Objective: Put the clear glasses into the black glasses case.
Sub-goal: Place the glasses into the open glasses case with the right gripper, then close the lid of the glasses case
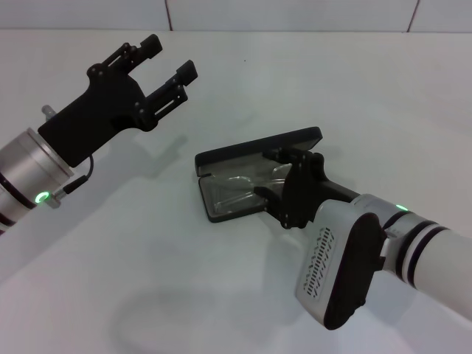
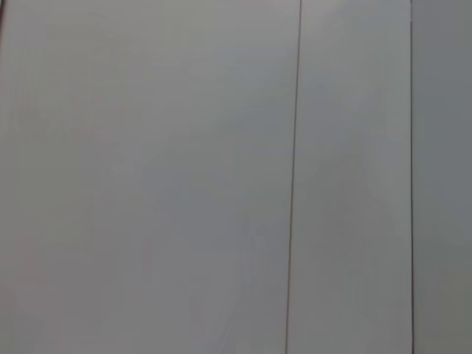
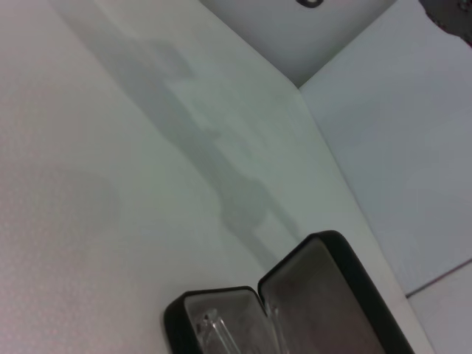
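- In the head view, our right gripper (image 1: 274, 177) sat low over the open black glasses case (image 1: 258, 147), its dark fingers reaching into the tray; we could not tell whether they were spread or pressed together, since the gripper body hid their tips.
- The clear glasses (image 1: 240, 190) lay inside the tray of the case, faint against the grey lining, with the right gripper just beside or touching them; the contact itself was hidden from us.
- The case's lid stood tilted up behind the tray, on the far side from our right arm.
- Our right wrist view showed what the head view could not: the grey inner lining of the case (image 3: 310, 295) seen from close by, and a clear temple of the glasses (image 3: 221, 332) resting in the tray. That arm's own fingers did not appear there.
- Our left gripper (image 1: 164, 60) hung raised at the left of the head view, well apart from the case, its two fingers spread with nothing between them.
- The left wrist view showed only a pale panelled surface with thin vertical seams.
- The white table (image 1: 147, 280) lay bare around the case on every side, and its far edge met the wall (image 1: 295, 13) well beyond the lid.
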Robot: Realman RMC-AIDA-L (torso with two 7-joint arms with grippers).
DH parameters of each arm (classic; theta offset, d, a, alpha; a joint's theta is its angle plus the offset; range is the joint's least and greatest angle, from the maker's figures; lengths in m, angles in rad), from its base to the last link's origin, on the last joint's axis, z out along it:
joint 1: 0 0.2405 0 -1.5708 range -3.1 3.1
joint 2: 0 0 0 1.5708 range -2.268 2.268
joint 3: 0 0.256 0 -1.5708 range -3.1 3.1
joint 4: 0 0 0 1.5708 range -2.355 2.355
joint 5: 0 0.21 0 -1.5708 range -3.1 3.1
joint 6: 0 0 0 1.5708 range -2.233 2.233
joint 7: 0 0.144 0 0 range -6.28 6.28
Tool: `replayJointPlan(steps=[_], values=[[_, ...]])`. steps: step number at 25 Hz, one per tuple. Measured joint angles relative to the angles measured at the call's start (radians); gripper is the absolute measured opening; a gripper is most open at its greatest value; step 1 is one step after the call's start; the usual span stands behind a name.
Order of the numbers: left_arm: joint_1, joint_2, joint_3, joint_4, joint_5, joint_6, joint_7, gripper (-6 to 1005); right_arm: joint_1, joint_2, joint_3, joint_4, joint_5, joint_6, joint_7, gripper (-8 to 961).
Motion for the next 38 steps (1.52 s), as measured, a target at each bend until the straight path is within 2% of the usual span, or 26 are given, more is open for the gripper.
replayJointPlan(steps=[6, 15, 23, 28, 34, 36, 37, 38], values=[[0.0, 0.0, 0.0, 0.0, 0.0, 0.0, 0.0, 721, -0.024, -0.014, -0.012, -0.041, 0.07, -0.002, -0.066, 533], [-0.001, 0.0, 0.0, 0.0, 0.0, 0.002, 0.004, 722, -0.025, -0.015, -0.025, -0.039, 0.137, -0.022, -0.109, 532], [0.003, -0.001, -0.002, 0.0, 0.0, 0.009, 0.006, 721, -0.038, -0.014, -0.026, -0.057, 0.141, -0.146, -0.103, 530], [0.021, -0.001, -0.009, 0.004, -0.026, 0.046, 0.008, 721, -0.046, -0.025, -0.002, -0.066, 0.152, -0.269, -0.049, 529], [0.042, -0.002, -0.009, 0.014, -0.059, 0.055, 0.009, 722, -0.057, -0.068, 0.168, -0.043, 0.154, -0.546, 0.148, 528], [0.041, -0.002, -0.009, 0.015, -0.061, 0.055, 0.009, 722, -0.071, -0.073, 0.274, -0.005, 0.153, -0.679, 0.221, 528], [0.04, -0.002, -0.009, 0.015, -0.061, 0.055, 0.009, 722, -0.086, -0.061, 0.428, 0.069, 0.153, -0.868, 0.288, 528], [0.038, -0.002, -0.009, 0.015, -0.062, 0.055, 0.009, 722, -0.086, -0.061, 0.428, 0.069, 0.153, -0.868, 0.288, 528]])
